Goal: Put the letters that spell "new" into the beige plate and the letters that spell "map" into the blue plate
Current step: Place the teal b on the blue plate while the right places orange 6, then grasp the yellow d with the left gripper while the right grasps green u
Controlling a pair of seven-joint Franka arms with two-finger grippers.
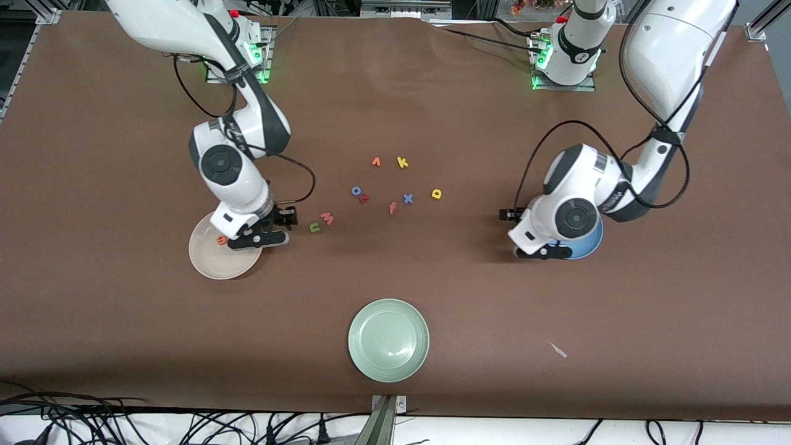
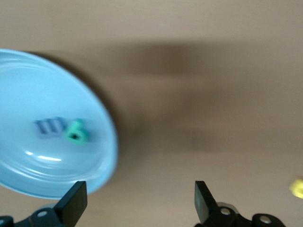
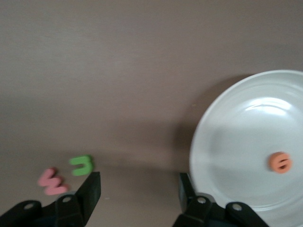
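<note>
Left tool (image 2: 137, 201) open, empty, right tool (image 3: 139, 189) open, empty

You have three plates on the table: one beige plate (image 1: 213, 262), one blue plate (image 1: 590, 245), one pale green plate (image 1: 389, 340). Count twelve foam letters: one orange "e" (image 1: 221, 240) in the beige plate, two in the blue plate, the periwinkle "m" (image 2: 49, 126) and teal "a" (image 2: 76, 132), and nine loose near the table's middle.
</note>
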